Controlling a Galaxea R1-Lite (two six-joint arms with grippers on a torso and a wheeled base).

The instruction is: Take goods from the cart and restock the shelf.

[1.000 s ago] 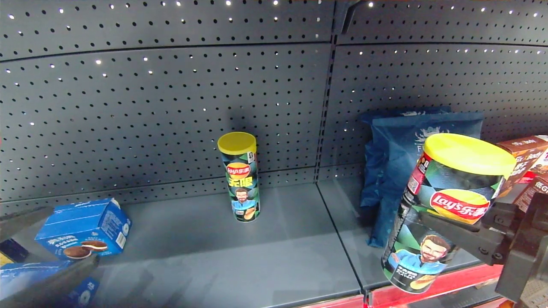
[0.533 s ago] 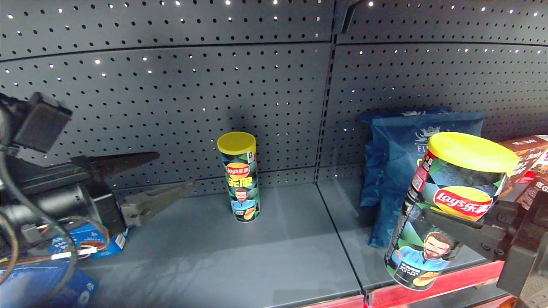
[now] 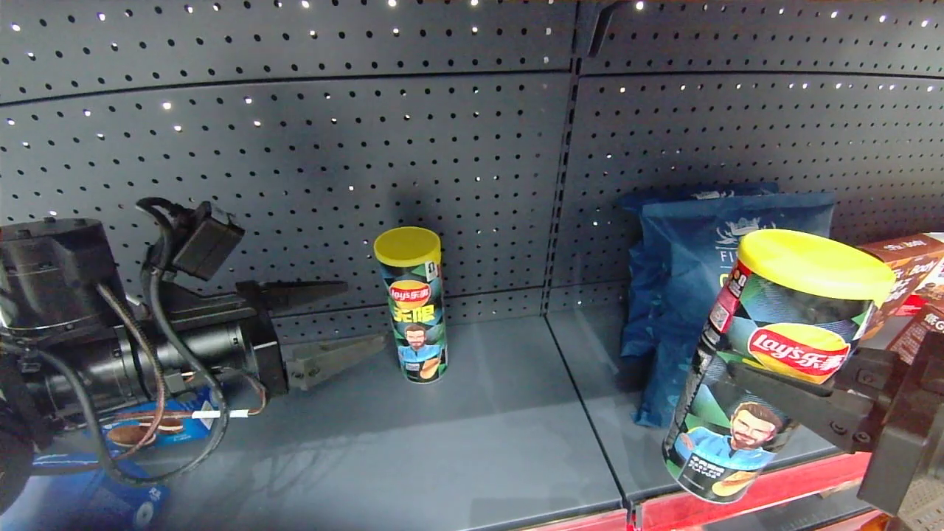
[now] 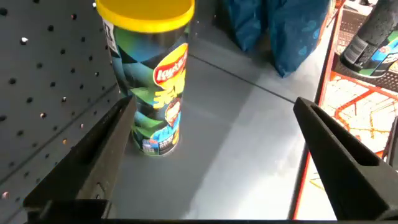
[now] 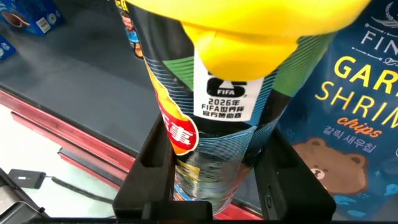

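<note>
Right pincer (image 3: 767, 391) first: it's clamped tight around the lower half of a chip can (image 3: 782, 346), black fingers (image 5: 155, 155) pressing in from both sides of the tube. What a colourful thing it is: a tall cylinder with a bright yellow plastic lid, a wrap of green, black and blue angular shapes, a red-and-yellow oval logo, and a cartoon bearded man in a blue shirt near the base. It hangs tilted, lid leaning toward the robot's right, at the front edge of the shelf (image 3: 479, 442), above the red strip (image 3: 774, 487).

Just behind it a dark blue snack bag (image 3: 693, 280) leans against the back wall, and brown boxes (image 3: 903, 265) sit at the far right.

Over to the left pincer (image 3: 365, 313): spread wide, gripping nothing, lying level with its tips pointing at a second can (image 3: 417, 310). That one carries the same yellow lid and the same green pattern, and it stands upright near the back of the shelf, close to the perforated grey back panel (image 3: 295, 147). From the wrist, one finger (image 4: 93, 168) sits right alongside the can's base; whether they touch, I cannot tell.

Under the left arm, a blue cookie box (image 3: 147, 431) lies on the shelf's left end.
</note>
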